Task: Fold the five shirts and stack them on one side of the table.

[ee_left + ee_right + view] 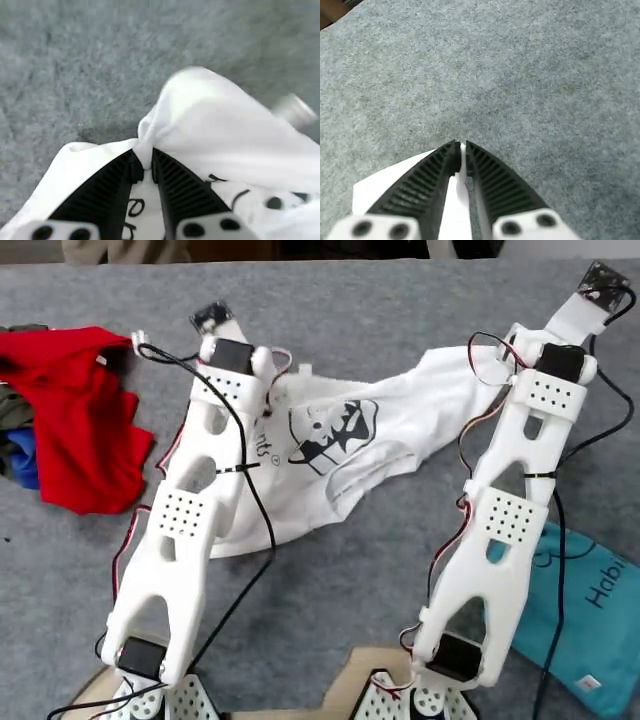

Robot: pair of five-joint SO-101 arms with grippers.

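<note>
Your black ribbed jaws, both pairs, pinch a white shirt with black cartoon print. Wide of your left jaws, a red shirt; nearer you than your right jaws, a teal shirt with white lettering; counter grey.

Table, contents placed by the printed shirt, which lies spread at centre.
- Left of it: heap of shirts, near.
- Right of it, nearer the arm bases: single shirt, partly under the right arm.
- Left gripper: on its far left edge.
- Right gripper: on its far right corner.
</note>
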